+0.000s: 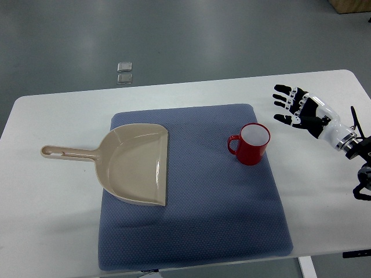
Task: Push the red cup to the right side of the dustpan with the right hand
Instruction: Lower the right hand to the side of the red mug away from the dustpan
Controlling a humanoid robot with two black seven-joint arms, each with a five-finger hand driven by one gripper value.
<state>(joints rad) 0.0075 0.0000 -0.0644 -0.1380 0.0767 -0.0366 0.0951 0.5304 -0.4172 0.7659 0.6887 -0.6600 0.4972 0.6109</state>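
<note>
Red cup [251, 143] | upright, right of dustpan [134, 164], gap between | right hand [302, 110] beyond cup, fingers spread, empty | we push low, slowly.

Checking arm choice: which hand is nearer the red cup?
Right. The right hand, fingers spread, hovers just right of the red cup, not touching. The left hand is out of view.

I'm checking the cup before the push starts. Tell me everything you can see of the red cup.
The red cup is a glossy mug, red outside and white inside, and looks empty. It stands upright on the blue mat, with its handle pointing toward the dustpan, which lies apart from it across a strip of mat. Nothing touches it but the mat; the right hand hovers open, clear of it, over the table.
</note>
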